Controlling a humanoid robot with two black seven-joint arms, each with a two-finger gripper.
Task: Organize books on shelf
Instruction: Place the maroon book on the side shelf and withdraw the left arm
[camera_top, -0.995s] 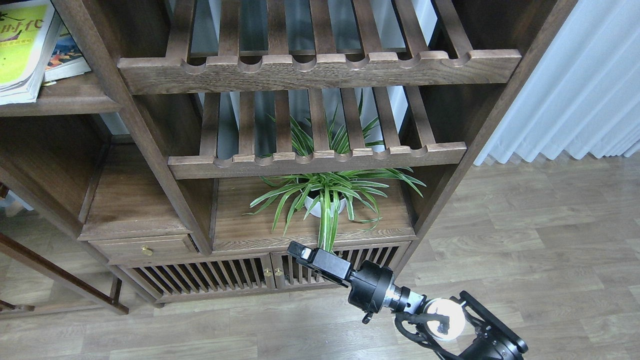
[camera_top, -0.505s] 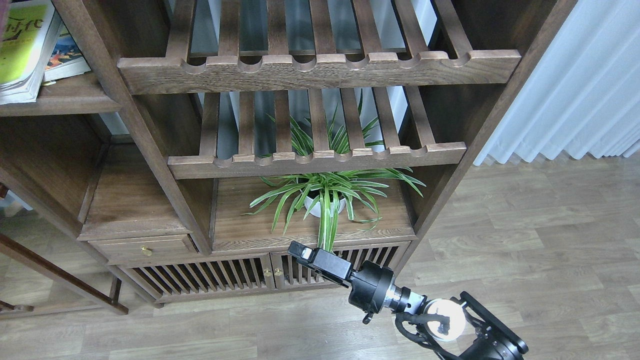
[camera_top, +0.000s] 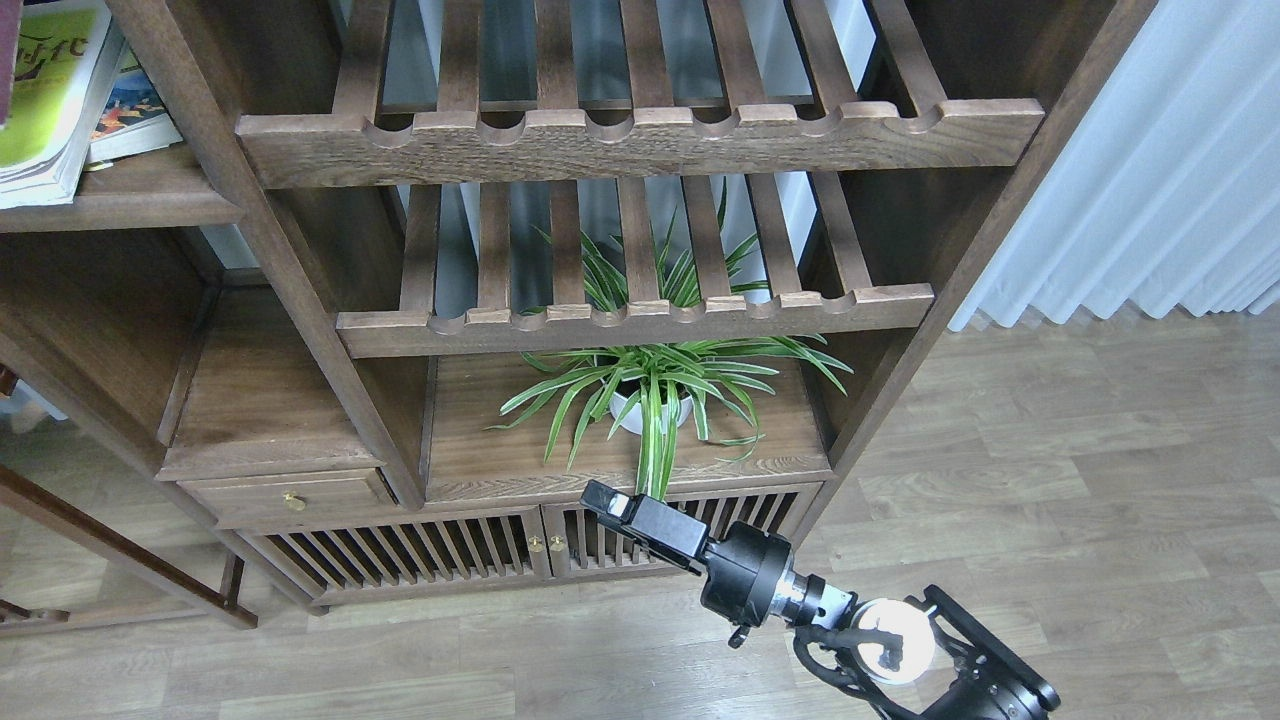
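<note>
The yellow-green book (camera_top: 45, 100) lies flat on the shelf (camera_top: 130, 200) at the upper left, cut off by the view's edge. The smaller book with the colourful picture (camera_top: 135, 110) lies beside it, partly tucked under it. A maroon sliver (camera_top: 6, 60) shows at the very left edge over the yellow-green book; it may be the maroon book, but too little shows to be sure. My right gripper (camera_top: 603, 498) hangs low in front of the cabinet doors, far from the books. Its fingers cannot be told apart. My left gripper is out of view.
Two slatted racks with notched front rails (camera_top: 640, 140) (camera_top: 630, 320) fill the bookcase's middle. A potted spider plant (camera_top: 655, 395) stands on the board below them, just behind my right gripper. A small drawer (camera_top: 290, 495) and slatted doors (camera_top: 430, 550) sit lower. White curtains (camera_top: 1150, 170) hang at the right.
A maroon edge has come in at the top left corner, covering more of the yellow-green book. My right arm has shifted very slightly to the right and down.
</note>
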